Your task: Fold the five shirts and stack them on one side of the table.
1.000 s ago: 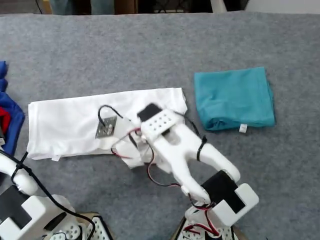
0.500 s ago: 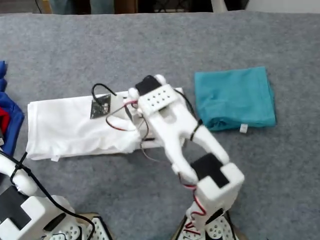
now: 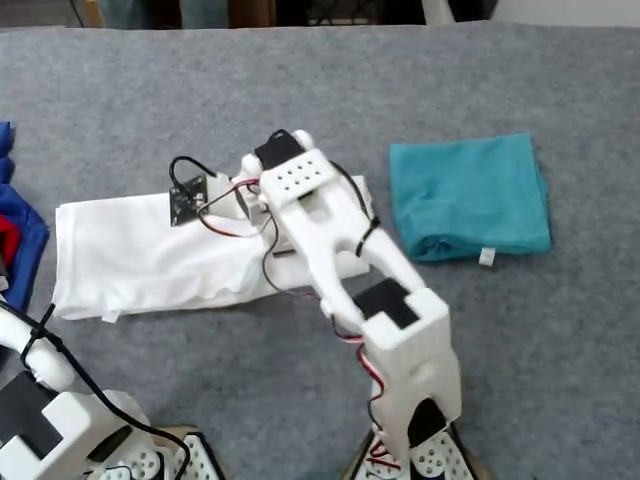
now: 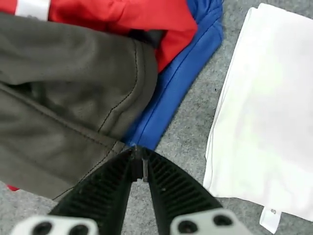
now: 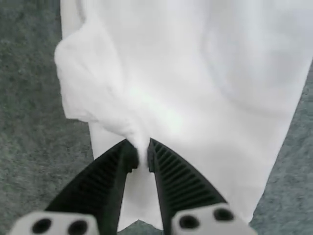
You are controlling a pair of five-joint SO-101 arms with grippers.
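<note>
White cloth of the white shirt (image 3: 130,250) lies spread on the grey table (image 3: 300,90), from the centre out toward 9 o'clock, and its part nearest the centre is covered in the high view by the right arm (image 3: 330,240), which stretches over it from the base at 6 o'clock. The fingers of this arm are hidden there under its own wrist. In the right wrist view the right gripper (image 5: 141,149) is seen closed almost fully, with a bunched fold of the white shirt pinched between its tips. The teal shirt (image 3: 468,195) lies folded at 3 o'clock, apart from the white one. At the 9 o'clock edge a pile is cut off by the frame; the left wrist view shows it closer, with an olive shirt (image 4: 58,98) on top of a red shirt (image 4: 132,14) and a blue shirt (image 4: 171,98), but how each is folded cannot be made out. The left gripper (image 4: 140,159) has its tips pressed together on nothing, above the table just beside the blue shirt's edge. Compared with one second ago, the right arm has extended toward 11 o'clock and carried the pinched fold with it, so the loose lump at the shirt's 6 o'clock edge is gone. The teal shirt has not moved.
</note>
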